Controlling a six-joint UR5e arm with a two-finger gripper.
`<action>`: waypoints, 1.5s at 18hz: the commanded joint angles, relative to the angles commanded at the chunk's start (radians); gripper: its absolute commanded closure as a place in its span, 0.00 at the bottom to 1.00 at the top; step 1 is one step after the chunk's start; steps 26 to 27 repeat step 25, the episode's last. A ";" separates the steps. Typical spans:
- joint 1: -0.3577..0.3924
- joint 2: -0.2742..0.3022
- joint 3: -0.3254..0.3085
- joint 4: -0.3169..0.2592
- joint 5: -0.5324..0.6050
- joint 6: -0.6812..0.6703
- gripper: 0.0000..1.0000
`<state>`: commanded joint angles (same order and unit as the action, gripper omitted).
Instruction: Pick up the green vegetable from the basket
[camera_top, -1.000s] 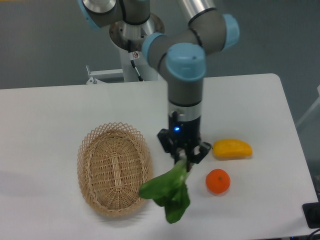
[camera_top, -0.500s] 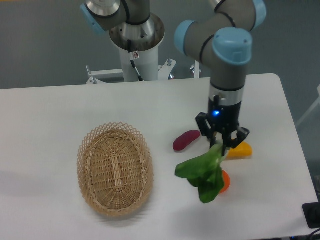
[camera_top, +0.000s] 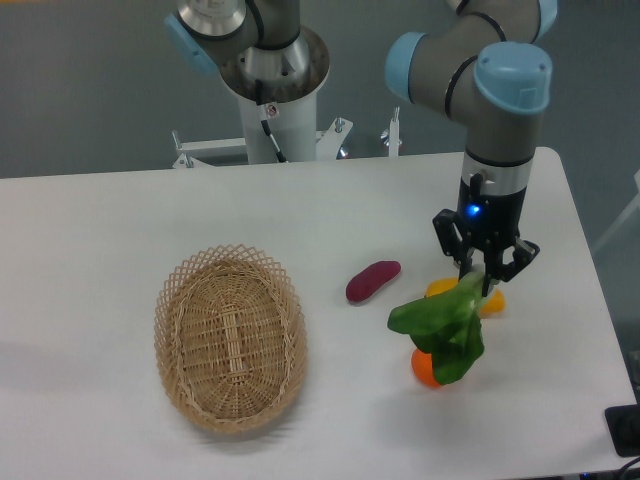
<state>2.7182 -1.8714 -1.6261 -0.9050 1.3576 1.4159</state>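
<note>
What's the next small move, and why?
Probably hold height and stop. The gripper is shut on the bok choy, which hangs clear of the basket; the pick looks done. Its leaves dangle over the orange and yellow fruit, so lowering risks brushing them.

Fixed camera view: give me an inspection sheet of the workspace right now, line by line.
Surface: white table, no spills seen.
Job's things: leafy green bok choy hanging from the end effector, clear of the oval tan wicker basket, which holds nothing.
Clutter: purple oblong vegetable right of the basket; yellow fruit and orange round fruit partly hidden behind the leaves.
Grippers: end effector shut on the bok choy's stem.
Cables: black cable at the arm's base.
Surroundings: grey wall.
</note>
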 joint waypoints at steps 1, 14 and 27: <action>-0.002 -0.005 0.000 0.002 0.000 0.000 0.72; -0.002 -0.009 -0.014 0.014 0.000 -0.002 0.72; 0.012 0.000 -0.031 0.014 -0.002 0.000 0.72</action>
